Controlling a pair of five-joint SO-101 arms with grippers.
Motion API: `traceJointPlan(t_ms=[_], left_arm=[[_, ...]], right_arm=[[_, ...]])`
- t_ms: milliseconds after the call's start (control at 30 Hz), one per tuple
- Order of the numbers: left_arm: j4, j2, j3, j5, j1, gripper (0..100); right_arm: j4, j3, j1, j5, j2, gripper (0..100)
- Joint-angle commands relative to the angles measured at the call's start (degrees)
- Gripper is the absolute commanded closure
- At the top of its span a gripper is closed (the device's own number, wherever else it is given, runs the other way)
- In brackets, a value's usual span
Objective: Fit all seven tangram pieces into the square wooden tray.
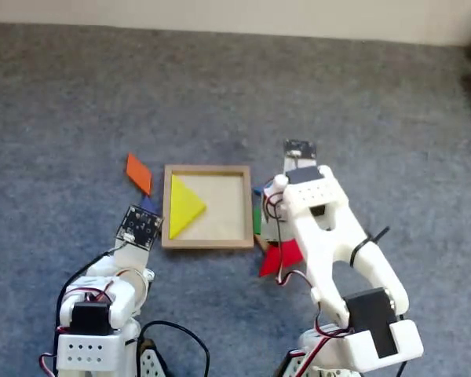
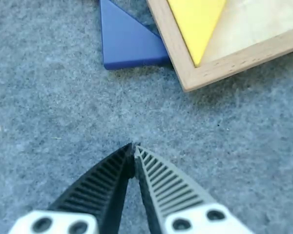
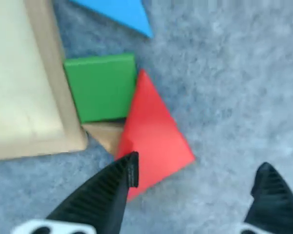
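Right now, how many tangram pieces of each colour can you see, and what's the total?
yellow piece: 1, in the tray
orange piece: 1
dark blue piece: 1
light blue piece: 1
green piece: 1
red piece: 1
tan piece: 1, seen only in part
Total: 7

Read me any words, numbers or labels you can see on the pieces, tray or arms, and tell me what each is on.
No readable text in any view.
Yellow triangle, blue triangle, green square, red triangle, orange piece: plain colour, no marks.
Wooden tray: bare wood, no print.
Black board on the left arm's wrist: any marks too small to read.
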Motion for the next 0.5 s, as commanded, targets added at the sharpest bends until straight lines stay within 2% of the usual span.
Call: traceJointPlan(t_ms=[0, 100, 267, 467], left_arm=[[0.3, -2.0, 1.2, 0.6, -0.7, 100], [0.3, -2.0, 1.2, 0.6, -0.7, 100], [0.3, -2.0, 1.2, 0.6, -0.7, 100], [0.3, -2.0, 1.2, 0.6, -0.7, 100]], right_arm=[[-5.2, 1.9, 0.5, -1.1, -3.1, 62.8], [-6.0, 2.2, -0.5, -1.3, -3.0, 62.8], [-6.0, 2.1, -4.3, -9.6, -2.8, 62.8], [-7.9, 2.0, -5.8, -12.5, 3.8, 62.7]])
